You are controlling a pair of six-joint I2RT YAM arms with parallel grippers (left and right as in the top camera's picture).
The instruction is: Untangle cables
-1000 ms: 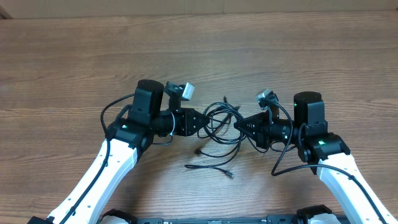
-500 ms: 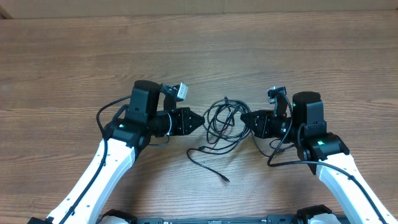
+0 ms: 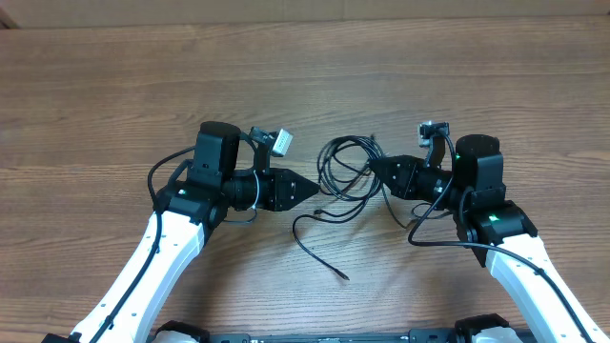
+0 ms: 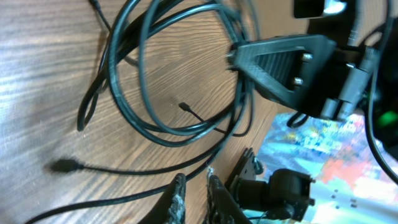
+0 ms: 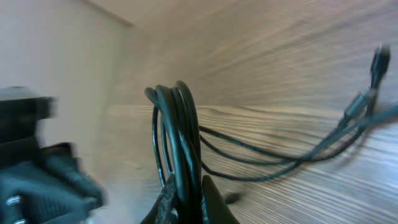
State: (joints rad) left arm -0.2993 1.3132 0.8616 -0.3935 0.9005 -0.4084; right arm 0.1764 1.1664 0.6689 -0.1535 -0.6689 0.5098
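The cables [image 3: 322,170] are thin black cords in a loose coil between my two arms, with one loose strand [image 3: 319,252] trailing toward the near edge. My right gripper [image 3: 374,164] is shut on a bunch of coil strands [image 5: 180,124], which rise straight up from between its fingers [image 5: 186,182]. My left gripper [image 3: 315,188] points at the coil from the left, apart from it. Its fingers [image 4: 195,178] stand a narrow gap apart with bare wood showing between them. A strand [image 4: 124,199] crosses just beyond their tips. The coil [image 4: 111,68] and a plug end [image 4: 62,165] lie ahead of it.
The wooden table [image 3: 305,76] stretches far behind the arms. Thicker black wires [image 3: 424,229] hang off the right arm, and others loop by the left arm [image 3: 164,171]. The right gripper [image 4: 273,59] fills the upper right of the left wrist view.
My right gripper has pulled the coil farther away and to the right. The left gripper has stayed in place and parted slightly. The loose strand now lies stretched toward the near edge.
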